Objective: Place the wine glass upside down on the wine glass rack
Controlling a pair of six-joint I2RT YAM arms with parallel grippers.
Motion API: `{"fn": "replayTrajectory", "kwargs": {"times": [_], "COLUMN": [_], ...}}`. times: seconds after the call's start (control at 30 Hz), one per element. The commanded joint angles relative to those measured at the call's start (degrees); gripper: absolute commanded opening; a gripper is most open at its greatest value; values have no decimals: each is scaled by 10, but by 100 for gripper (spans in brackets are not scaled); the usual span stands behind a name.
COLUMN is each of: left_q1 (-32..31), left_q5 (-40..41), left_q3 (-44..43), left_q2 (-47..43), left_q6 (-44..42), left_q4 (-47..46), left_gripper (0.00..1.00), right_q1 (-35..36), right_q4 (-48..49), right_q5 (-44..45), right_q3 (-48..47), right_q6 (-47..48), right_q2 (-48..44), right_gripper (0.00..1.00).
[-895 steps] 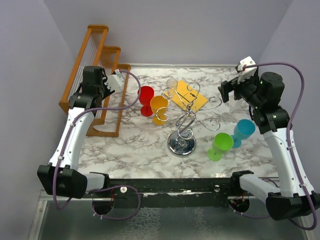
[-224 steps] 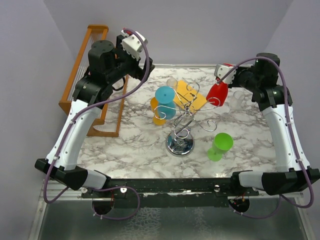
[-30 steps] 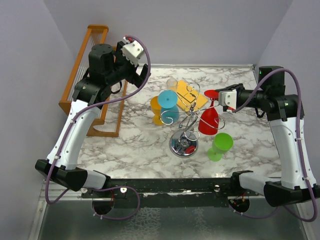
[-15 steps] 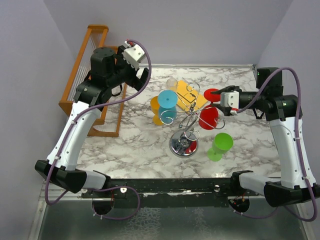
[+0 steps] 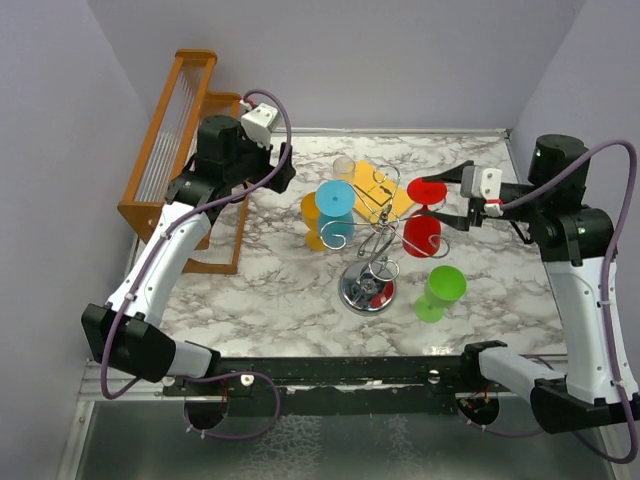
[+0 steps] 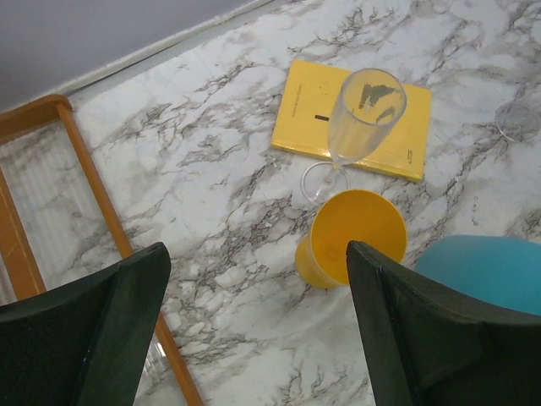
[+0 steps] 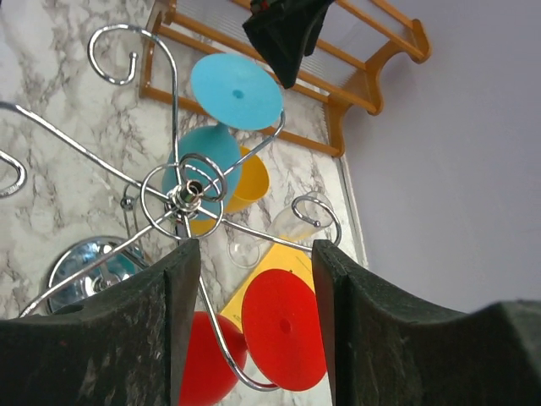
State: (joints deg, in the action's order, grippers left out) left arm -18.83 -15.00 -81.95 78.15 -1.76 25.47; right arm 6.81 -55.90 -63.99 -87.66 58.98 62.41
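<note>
The chrome wine glass rack (image 5: 372, 248) stands mid-table on its round base (image 5: 364, 290); it also shows in the right wrist view (image 7: 188, 193). A red wine glass (image 5: 421, 231) hangs upside down in one wire arm, foot (image 7: 283, 340) up and bowl (image 7: 207, 359) below. A blue glass (image 5: 335, 205) hangs upside down on the left side. My right gripper (image 5: 462, 192) is open and empty, just right of the red foot; in its own view (image 7: 252, 249) the foot lies between its jaws. My left gripper (image 5: 275, 165) is open and empty over the back left; the left wrist view (image 6: 254, 271) shows marble below it.
A green glass (image 5: 440, 290) stands at the front right. A yellow glass (image 6: 351, 241), a clear flute (image 6: 363, 110) and a yellow book (image 6: 308, 118) lie behind the rack. The orange wooden slatted rack (image 5: 175, 150) lines the left edge.
My right gripper opened, let go of the red glass and drew back to the right; the glass stays hanging on the rack. My left arm dropped lower and shifted a little right.
</note>
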Motion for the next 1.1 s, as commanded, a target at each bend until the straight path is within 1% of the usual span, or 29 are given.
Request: {"fn": "replayTrajectory", "kwargs": {"times": [0.0, 0.07, 0.23, 0.37, 0.57, 0.67, 0.97, 1.07], "left_q1": [12, 13, 12, 10, 2, -2, -19, -23], "left_q5": [-20, -30, -57, -74, -86, -106, -101, -99], "left_q3": [6, 7, 9, -3, -21, -35, -77, -86], "left_q2": [23, 34, 66, 100, 145, 169, 233, 246], "left_q6": [67, 75, 82, 83, 69, 69, 40, 28], "left_q4": [-41, -42, -45, -34, -13, 3, 60, 74], "left_gripper": [87, 87, 86, 82, 77, 73, 58, 52], "right_q1": [1, 1, 1, 0, 0, -1, -1, 0], "right_q4": [104, 114, 111, 137, 155, 158, 161, 165], "right_q5": [-5, 3, 49, 84, 121, 141, 162, 169], "right_q3": [18, 21, 21, 28, 42, 49, 61, 65], "right_q6": [-173, -192, -191, -230, -248, -248, -243, -243], "right_q2": [-24, -32, -50, -59, -64, -69, -71, -69], "right_gripper": [56, 57, 63, 65, 67, 68, 68, 68]}}
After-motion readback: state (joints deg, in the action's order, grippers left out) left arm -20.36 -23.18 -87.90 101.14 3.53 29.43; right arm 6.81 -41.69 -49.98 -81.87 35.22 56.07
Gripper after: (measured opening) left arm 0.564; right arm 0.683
